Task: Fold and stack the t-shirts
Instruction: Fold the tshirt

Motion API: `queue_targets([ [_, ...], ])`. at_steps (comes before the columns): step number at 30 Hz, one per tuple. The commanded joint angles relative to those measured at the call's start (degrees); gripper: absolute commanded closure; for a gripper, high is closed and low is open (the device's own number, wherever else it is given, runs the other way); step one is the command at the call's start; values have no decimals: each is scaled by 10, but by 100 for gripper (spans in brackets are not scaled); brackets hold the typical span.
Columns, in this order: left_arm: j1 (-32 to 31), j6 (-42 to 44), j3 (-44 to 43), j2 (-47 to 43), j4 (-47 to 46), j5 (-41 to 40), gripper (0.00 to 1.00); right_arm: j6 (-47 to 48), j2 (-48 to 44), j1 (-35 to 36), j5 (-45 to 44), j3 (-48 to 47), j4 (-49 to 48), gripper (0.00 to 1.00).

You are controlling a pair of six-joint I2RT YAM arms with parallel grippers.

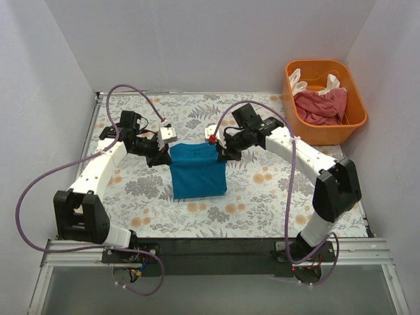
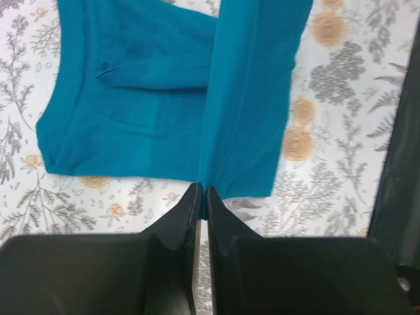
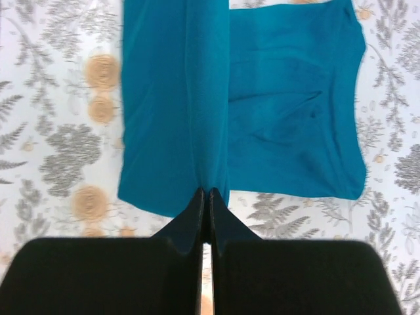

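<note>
We think we are only near the start of the job. One shirt is out on the table (image 1: 262,203), and it is partly folded. That is the blue shirt (image 1: 197,176). It lies in the middle of the table, between our two arms.

Two more shirts wait in the orange tub (image 1: 289,92) at the far right corner. They are a pink shirt (image 1: 321,108) and a white shirt (image 1: 298,81), and both are crumpled in a heap. Nothing is stacked yet. We have to finish this fold, fold the other two, and then pile all three up.

Our left gripper (image 2: 202,194) has its fingers pressed together on a bit of the blue shirt, at the left end of its lifted part. Our right gripper (image 3: 205,194) pinches the shirt the same way at the right end of that part. In both wrist views, a strip of blue cloth runs out from the fingers and seems to sit above the flat part.

From above, the blue shirt looks like a neat block with quite straight sides. The cloth is mostly smooth. The flat part has one tucked-in bit that may be a sleeve, but we cannot tell for sure
</note>
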State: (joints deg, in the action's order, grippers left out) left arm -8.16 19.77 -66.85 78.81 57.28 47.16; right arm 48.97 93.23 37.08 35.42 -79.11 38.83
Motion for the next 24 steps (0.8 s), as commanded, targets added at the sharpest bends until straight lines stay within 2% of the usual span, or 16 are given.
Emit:
queue_targets([
  [1,17,11,-44,48,-41,-7,100,55,45,-29,2,-74,31,99],
  [5,23,21,-97,127,-51,-11,100,104,133,-48,4,-152,59,99],
  [13,48,32,-201,259,-67,-27,100,130,262,-65,10,-277,66,99],
  [19,50,17,-224,331,-112,-49,100,136,344,-72,-6,-340,63,99],
  [24,50,-16,-236,366,-167,-64,100,124,374,-75,-19,-359,56,99],
])
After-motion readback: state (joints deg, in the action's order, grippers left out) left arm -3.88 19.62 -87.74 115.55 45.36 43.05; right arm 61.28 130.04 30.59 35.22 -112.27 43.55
